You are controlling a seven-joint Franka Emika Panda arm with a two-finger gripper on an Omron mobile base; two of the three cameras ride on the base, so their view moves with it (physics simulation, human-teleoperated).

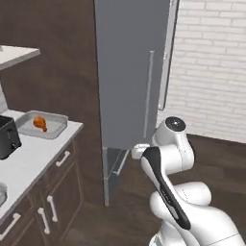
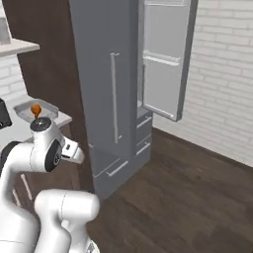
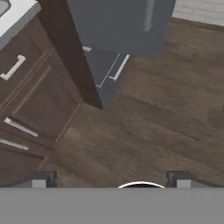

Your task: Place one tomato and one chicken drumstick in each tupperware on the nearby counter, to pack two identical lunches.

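Standing beside the counter [image 1: 33, 153], a tall grey fridge [image 1: 127, 72] faces the gripper [image 3: 111, 180], jaws spread wide.

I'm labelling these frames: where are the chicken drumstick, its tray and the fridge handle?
chicken drumstick [image 1: 40, 123]: left base view, meaty middle.
tray [image 1: 56, 129]: left base view, right rim.
fridge handle [image 2: 114, 99]: right base view, mid-bar.
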